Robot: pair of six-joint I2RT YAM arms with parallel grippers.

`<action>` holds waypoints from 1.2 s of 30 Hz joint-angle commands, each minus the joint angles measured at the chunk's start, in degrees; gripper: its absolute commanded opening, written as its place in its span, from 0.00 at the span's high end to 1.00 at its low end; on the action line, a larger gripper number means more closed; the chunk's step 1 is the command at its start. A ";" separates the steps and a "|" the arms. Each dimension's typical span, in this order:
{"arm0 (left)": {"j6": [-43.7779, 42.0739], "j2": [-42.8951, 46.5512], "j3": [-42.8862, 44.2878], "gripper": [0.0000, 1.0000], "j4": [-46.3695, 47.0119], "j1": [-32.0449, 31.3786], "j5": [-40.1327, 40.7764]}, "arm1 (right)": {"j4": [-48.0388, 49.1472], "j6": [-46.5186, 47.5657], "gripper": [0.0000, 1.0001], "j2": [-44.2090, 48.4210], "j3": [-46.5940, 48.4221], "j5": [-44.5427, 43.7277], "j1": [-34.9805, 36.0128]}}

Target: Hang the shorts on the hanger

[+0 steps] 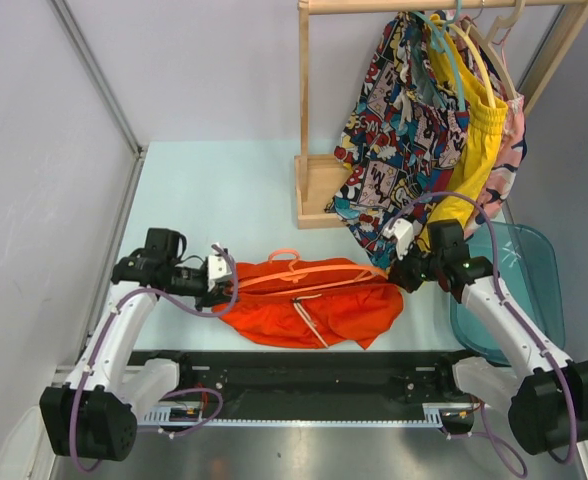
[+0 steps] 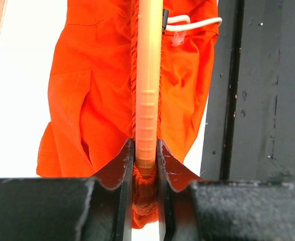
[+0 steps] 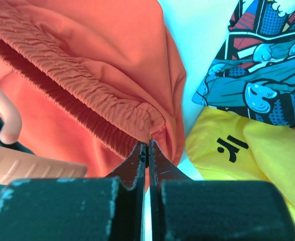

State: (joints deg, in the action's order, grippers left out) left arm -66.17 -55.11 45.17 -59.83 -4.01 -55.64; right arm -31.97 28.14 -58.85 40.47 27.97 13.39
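The orange-red shorts [image 1: 309,305] are held up by the waistband above the table between my arms, cream drawstring [image 1: 312,322] on top. The orange hanger [image 1: 304,277] lies along their waistband, its hook [image 1: 284,256] pointing away from me. My left gripper [image 1: 217,272] is shut on the hanger's left end [image 2: 148,100], with bunched waistband of the shorts [image 2: 87,100] also between the jaws. My right gripper [image 1: 406,272] is shut on the right corner of the elastic waistband [image 3: 87,75]. Part of the hanger [image 3: 22,168] shows at the left of the right wrist view.
A wooden rack [image 1: 312,190] at the back right holds comic-print shorts [image 1: 394,130] and yellow shorts [image 1: 479,140], hanging just behind my right gripper. A teal bin [image 1: 529,290] stands at the right. A black rail [image 1: 294,375] runs along the near edge.
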 commanded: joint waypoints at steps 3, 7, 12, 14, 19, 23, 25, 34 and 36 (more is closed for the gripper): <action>-4.86 0.80 0.89 1.00 -1.45 1.82 8.68 | -2.57 0.77 1.00 -1.53 5.23 -5.91 -3.81; -0.65 -2.01 3.34 1.00 0.94 1.20 12.83 | -5.03 2.18 1.00 -0.74 7.34 -4.94 -3.90; 1.57 -5.70 5.46 1.00 2.18 -0.03 16.61 | -8.28 4.73 1.00 1.37 8.13 -4.76 -3.81; 2.18 -5.80 5.28 1.00 3.40 -1.52 18.19 | -8.55 5.17 1.00 1.54 8.66 -4.85 -3.46; 5.78 -5.09 5.28 1.00 6.22 -8.10 21.27 | -8.55 4.56 1.00 1.55 11.64 -5.81 0.40; 8.16 -6.67 6.42 1.00 7.45 -11.10 22.85 | -8.73 4.64 1.00 1.28 13.76 -7.92 5.15; 9.12 -7.29 7.21 1.00 7.80 -11.37 22.85 | -9.43 5.08 1.00 1.19 14.37 -8.19 6.03; 8.08 -7.03 5.11 1.00 8.24 -13.92 29.26 | -11.89 6.92 1.00 1.37 16.92 -11.36 5.87; 6.59 -5.63 2.84 1.00 8.24 -12.79 30.14 | -13.38 8.33 1.00 1.46 17.10 -9.96 2.11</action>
State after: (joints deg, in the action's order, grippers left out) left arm -57.52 -62.96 50.85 -50.02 -18.48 -33.43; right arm -42.85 32.80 -58.63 54.30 20.84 21.10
